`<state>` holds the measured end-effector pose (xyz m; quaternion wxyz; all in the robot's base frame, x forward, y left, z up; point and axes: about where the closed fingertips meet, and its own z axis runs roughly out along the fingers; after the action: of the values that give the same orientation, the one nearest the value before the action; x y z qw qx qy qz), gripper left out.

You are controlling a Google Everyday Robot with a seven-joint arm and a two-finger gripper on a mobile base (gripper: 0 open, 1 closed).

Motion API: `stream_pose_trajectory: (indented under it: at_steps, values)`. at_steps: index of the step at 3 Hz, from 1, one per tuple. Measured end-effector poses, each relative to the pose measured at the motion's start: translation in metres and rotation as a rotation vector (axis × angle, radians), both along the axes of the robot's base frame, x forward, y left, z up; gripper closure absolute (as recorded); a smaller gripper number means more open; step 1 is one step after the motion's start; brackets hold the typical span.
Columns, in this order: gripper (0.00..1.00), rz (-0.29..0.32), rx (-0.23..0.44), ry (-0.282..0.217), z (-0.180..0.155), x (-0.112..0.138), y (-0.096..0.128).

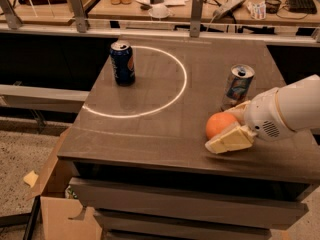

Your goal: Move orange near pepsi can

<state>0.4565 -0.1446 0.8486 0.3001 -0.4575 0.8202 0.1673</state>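
The orange (219, 124) rests on the dark table (150, 134) toward its front right. My gripper (231, 125) comes in from the right on a white arm (285, 111). It is half open and closing, with one cream finger (227, 140) in front of the orange and the other behind it. The orange sits between them on the table. The pepsi can (122, 62), dark blue with a silver top, stands upright at the far left of the table, well apart from the orange.
A taller silver can (238, 86) with blue and red print stands just behind the orange and my gripper. A bright ring of light (177, 91) lies on the tabletop. A cluttered bench (165, 4) runs behind. A cardboard box (55, 209) sits on the floor at the left.
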Motion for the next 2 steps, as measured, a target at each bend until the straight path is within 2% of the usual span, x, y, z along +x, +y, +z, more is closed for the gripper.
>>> stream_pose_trajectory:
  at_steps: [1,2]
  values:
    - [0.65,0.024,0.017,-0.029,0.003,0.004,0.004]
    - [0.88,0.002,0.088,-0.08,0.037,0.02,0.004]
